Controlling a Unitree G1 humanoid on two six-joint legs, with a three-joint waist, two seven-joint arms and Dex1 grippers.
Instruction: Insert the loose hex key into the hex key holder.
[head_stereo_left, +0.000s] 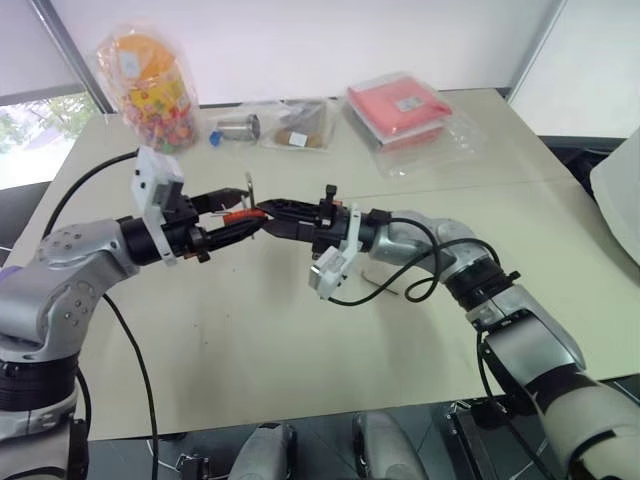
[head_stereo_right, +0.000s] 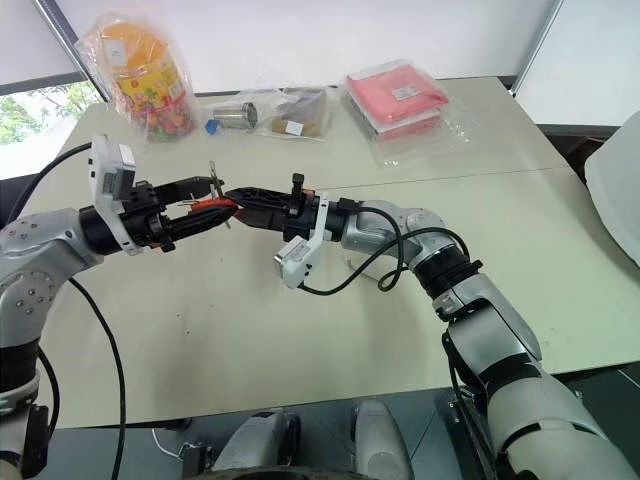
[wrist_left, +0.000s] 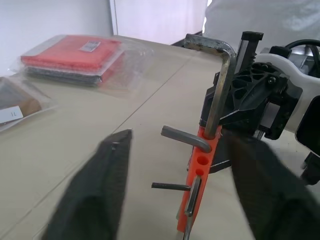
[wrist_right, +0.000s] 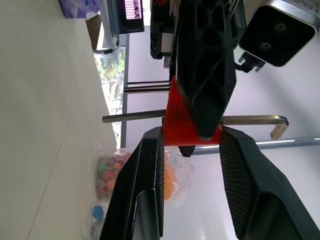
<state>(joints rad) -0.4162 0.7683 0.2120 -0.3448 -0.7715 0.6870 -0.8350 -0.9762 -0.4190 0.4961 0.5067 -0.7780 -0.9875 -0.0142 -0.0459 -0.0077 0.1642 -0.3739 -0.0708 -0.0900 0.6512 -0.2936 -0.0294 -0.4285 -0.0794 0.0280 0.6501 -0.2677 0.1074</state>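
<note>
My right gripper (head_stereo_left: 262, 212) reaches leftward above the table and is shut on the orange hex key holder (wrist_left: 200, 170), which also shows between its own fingers (wrist_right: 145, 185). The loose hex key (wrist_left: 220, 90), dull grey, has its long leg in a slot of the holder and its bent end sticking out. Several shorter keys protrude sideways from the holder. My left gripper (head_stereo_left: 235, 218) faces the right one. Its fingers (wrist_left: 100, 195) stand apart on either side of the holder, open, and one finger lies close against the holder.
The beige table (head_stereo_left: 300, 340) carries a bagged jar of colourful sweets (head_stereo_left: 155, 90) at the back left. Clear bags with small items (head_stereo_left: 290, 125) lie at the back centre. A red flat packet in clear plastic (head_stereo_left: 400, 105) is at the back right.
</note>
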